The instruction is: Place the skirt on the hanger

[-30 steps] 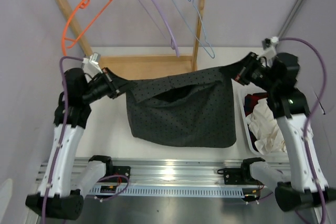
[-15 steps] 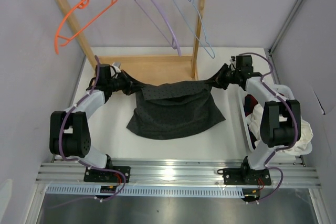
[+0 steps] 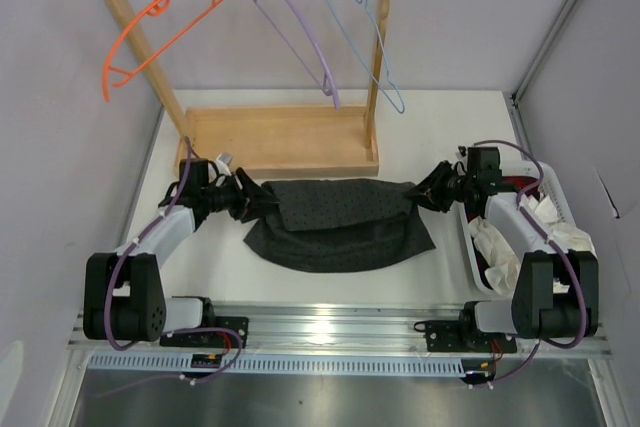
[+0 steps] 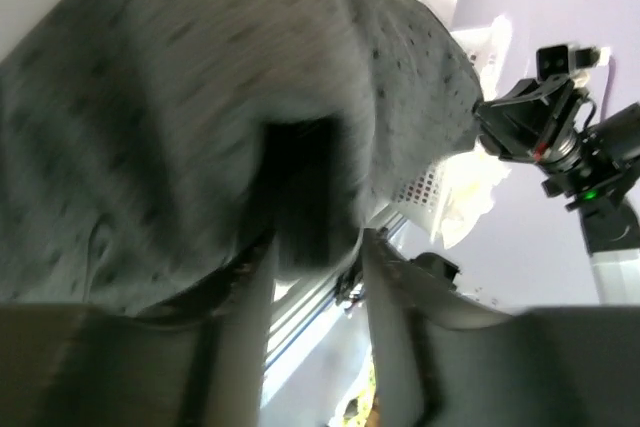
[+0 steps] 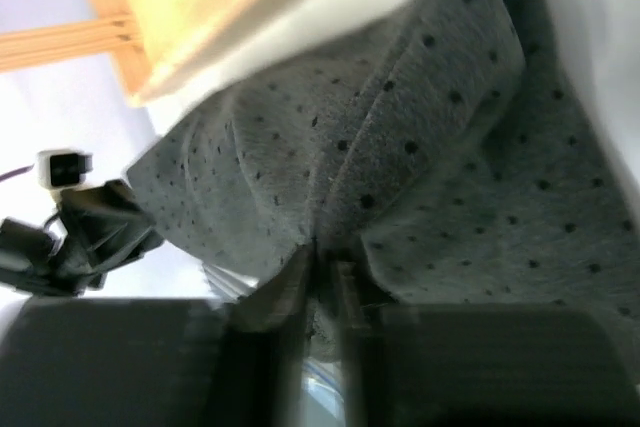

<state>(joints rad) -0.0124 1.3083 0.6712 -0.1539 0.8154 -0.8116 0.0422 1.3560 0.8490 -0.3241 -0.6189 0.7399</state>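
1. Three wire hangers are seen on the wooden rack [image 3: 280, 139] at the far side: an orange hanger [image 3: 107, 82] at the left, a purple hanger [image 3: 333, 99] in the middle, and the hanger [image 3: 399, 106] of light blue at the right.
2. One skirt [image 3: 340, 222] is counted; it hangs over the table [image 3: 200, 269], stretched left to right just in front of the rack base and well below the hanger.
3. One basket [image 3: 470, 247] is placed at the right edge, with a white cloth [image 3: 498, 245] inside.
4. Two grippers are in view, one at each end of the skirt.
5. The skirt's left end is being let go by the left gripper [image 3: 243, 203]; in the left wrist view the fabric [image 4: 150, 97] is bunched between the opening fingers.
6. The skirt's right end is being let go by the right gripper [image 3: 428, 194], beside the basket; in the right wrist view a fold of dotted cloth [image 5: 420, 127] is still at the fingertips.
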